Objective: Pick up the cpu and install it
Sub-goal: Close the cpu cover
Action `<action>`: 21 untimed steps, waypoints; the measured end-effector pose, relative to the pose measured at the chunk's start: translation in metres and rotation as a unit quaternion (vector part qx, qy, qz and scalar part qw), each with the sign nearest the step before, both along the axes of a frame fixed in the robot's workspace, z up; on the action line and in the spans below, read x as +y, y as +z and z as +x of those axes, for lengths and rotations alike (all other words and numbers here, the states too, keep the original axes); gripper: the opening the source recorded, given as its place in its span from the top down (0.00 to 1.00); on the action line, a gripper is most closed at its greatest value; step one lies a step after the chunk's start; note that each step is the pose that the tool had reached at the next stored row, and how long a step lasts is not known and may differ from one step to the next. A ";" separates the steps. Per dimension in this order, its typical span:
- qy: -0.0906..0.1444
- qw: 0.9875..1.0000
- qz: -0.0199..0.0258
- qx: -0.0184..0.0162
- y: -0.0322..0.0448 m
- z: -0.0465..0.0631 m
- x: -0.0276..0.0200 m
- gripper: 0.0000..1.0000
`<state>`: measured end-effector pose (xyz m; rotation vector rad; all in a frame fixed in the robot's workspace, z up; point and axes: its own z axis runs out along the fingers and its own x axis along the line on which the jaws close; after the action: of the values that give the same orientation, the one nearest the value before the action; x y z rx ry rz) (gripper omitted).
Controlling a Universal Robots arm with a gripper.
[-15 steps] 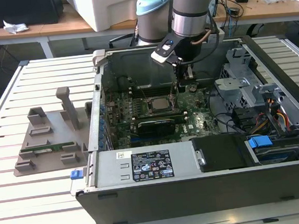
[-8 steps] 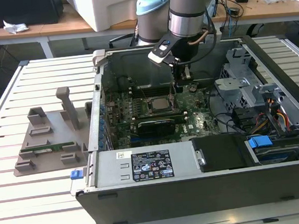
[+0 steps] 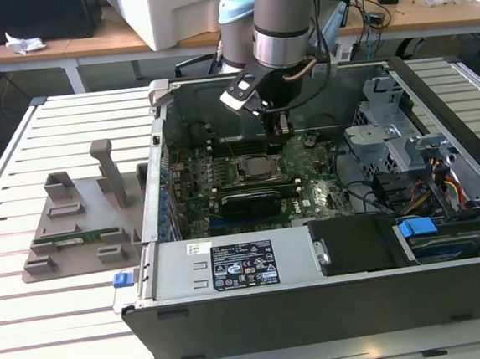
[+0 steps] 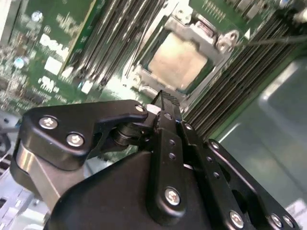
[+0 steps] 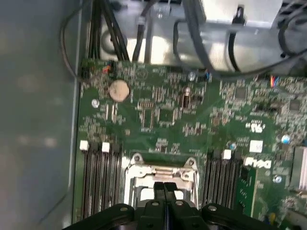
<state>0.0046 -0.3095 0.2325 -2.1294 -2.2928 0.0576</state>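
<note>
Black pincer [image 4: 167, 99], mine: fingers pressed together, nothing between them. Item: cpu [image 4: 180, 62], silvery plate seated inside the socket frame [image 4: 218, 45], just beyond my fingertips and not touching them. Memory slots [image 4: 120, 43] flank the frame's edges on both sides. Case wall [image 5: 33, 120] stands near one side of me. The case is open above.

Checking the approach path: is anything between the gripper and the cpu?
Nothing visible stands between them. The cpu lies with its top bare inside a metal bracket, and the shut gripper hangs just above it.
</note>
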 end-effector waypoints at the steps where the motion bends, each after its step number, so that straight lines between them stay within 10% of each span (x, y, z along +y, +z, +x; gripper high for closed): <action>1: 0.000 1.000 0.000 0.000 -0.0020 -0.003 0.0000 0.89; 10: 0.000 1.000 0.000 0.000 -0.0234 -0.039 0.0000 0.89; 21: 0.000 1.000 0.000 0.000 -0.0226 -0.039 0.0000 0.89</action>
<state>-0.0346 -0.3095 0.2099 -2.1292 -2.2929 0.0575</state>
